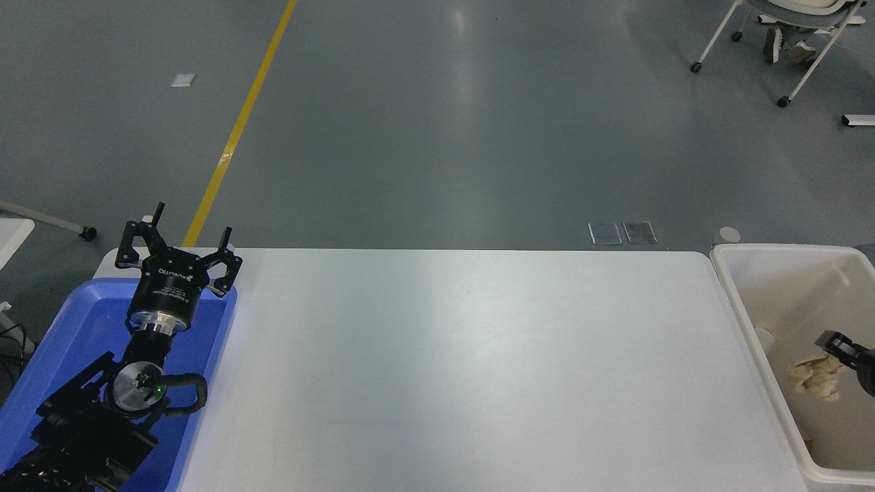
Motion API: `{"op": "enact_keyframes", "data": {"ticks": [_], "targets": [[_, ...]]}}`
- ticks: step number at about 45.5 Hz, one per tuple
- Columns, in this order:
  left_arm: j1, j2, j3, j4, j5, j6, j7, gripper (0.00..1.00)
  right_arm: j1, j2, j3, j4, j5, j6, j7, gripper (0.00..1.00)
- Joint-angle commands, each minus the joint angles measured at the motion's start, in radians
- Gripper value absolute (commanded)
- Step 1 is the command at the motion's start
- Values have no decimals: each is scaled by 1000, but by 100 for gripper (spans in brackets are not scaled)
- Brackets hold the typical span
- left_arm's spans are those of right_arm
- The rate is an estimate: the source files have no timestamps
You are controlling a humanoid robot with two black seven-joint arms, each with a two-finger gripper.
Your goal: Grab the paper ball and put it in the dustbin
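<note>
The paper ball, a crumpled tan wad, hangs inside the cream-white dustbin at the table's right end, above its floor. My right gripper reaches in from the right edge and is shut on the ball; only one black finger shows, the rest is cut off by the picture's edge. My left gripper is parked at the lower left, open and with nothing in it, over the far end of the blue tray.
A shallow blue tray lies at the left end of the white table, under the left arm. A wheeled chair with a person's shoes under it stands on the floor at the far right.
</note>
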Motion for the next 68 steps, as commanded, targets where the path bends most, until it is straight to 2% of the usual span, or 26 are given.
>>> {"op": "enact_keyframes", "data": {"ticks": [1,8,14,23,31,40,52,68], "targets": [[-1,0,2,-1,0,-1,2,100,236,-74,-220,247,-6,2,4,100],[-1,0,2,0,0,-3,2,100,492,-144,-345,532,-6,19,-1,100],[0,0,2,0,0,-3,3,100,724,-140,-428,728,-3,155,-4,100],[0,0,2,-1,0,-3,2,100,1112,-84,-603,1010,20,469,-2,100],[2,0,2,0,0,-1,2,100,1390,-9,-692,1256,155,563,-5,100],[2,0,0,0,0,-1,0,100,1548,38,-726,1327,234,645,-7,100],[2,0,0,0,0,-1,0,100,1626,121,-729,1351,290,646,-7,100],[2,0,0,0,0,1,0,100,1623,147,-728,1351,296,646,-7,100]]}}
